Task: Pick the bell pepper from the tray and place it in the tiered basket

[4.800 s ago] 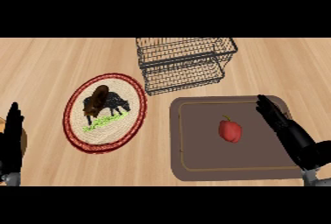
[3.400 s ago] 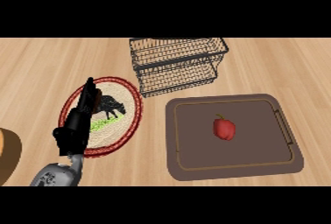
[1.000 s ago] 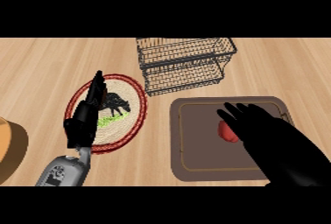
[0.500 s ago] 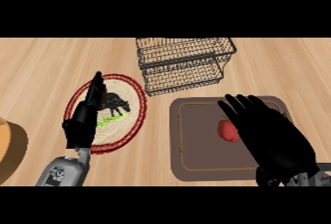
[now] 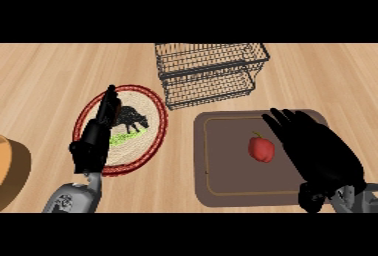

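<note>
A red bell pepper (image 5: 260, 149) lies on the brown tray (image 5: 229, 175) at the right of the counter. My right hand (image 5: 317, 156) hovers open over the tray's right half, just right of the pepper, fingers spread and pointing away from me. It hides part of the tray's right side. The black wire tiered basket (image 5: 210, 72) stands beyond the tray at the top centre. My left hand (image 5: 96, 135) is open, edge-on with fingers up, above the round mat at the left.
A round woven mat (image 5: 148, 132) with a red rim and a dark animal picture lies left of the tray. A tan rounded object (image 5: 11, 170) shows at the left edge. Bare wooden counter (image 5: 325, 75) surrounds the basket.
My right hand has come in from the right over the tray and drawn back toward the tray's right side, uncovering the pepper. The left hand has stayed over the mat.
</note>
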Motion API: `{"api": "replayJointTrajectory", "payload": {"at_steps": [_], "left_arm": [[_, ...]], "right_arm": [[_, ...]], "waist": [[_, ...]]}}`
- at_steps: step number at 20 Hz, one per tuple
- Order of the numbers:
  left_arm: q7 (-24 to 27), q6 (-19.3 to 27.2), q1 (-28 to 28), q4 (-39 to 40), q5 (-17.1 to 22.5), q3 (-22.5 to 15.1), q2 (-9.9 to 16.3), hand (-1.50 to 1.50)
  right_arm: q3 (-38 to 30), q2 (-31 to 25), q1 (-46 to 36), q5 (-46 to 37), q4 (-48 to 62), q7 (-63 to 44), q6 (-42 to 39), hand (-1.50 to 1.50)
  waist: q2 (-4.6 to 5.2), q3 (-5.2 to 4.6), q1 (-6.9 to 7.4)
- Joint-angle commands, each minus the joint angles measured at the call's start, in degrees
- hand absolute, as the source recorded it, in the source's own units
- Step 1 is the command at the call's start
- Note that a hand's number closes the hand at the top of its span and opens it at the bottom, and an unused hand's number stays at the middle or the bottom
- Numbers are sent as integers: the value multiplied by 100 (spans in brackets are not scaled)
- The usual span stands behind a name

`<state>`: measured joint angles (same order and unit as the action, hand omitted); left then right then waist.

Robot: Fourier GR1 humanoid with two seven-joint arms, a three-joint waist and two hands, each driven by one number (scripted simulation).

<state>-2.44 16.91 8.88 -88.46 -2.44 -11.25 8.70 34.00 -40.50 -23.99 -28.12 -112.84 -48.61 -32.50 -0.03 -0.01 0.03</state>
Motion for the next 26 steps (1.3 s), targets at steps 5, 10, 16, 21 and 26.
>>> {"api": "replayJointTrajectory", "payload": {"at_steps": [5,10,16,21,26], "left_arm": [[-129,-48,-172,-173,-249,30,-213,0],[96,-382,-70,53,-74,365,-172,0],[34,-343,30,69,-209,457,-269,0],[89,-104,314,484,-594,273,-627,0],[-323,-587,-82,-402,-365,526,-285,0]], "right_arm": [[-554,450,629,-664,15,701,-290,-150],[-598,946,603,-1123,307,971,-528,-150],[-392,1416,882,-1839,944,1311,-100,-150],[-768,1978,128,-1735,1271,1106,-1007,-150],[-999,1867,719,-2231,1097,1594,-880,-150]], "waist": [[-1,1,-1],[3,0,1],[4,1,5],[8,-1,8],[-2,1,7]]}}
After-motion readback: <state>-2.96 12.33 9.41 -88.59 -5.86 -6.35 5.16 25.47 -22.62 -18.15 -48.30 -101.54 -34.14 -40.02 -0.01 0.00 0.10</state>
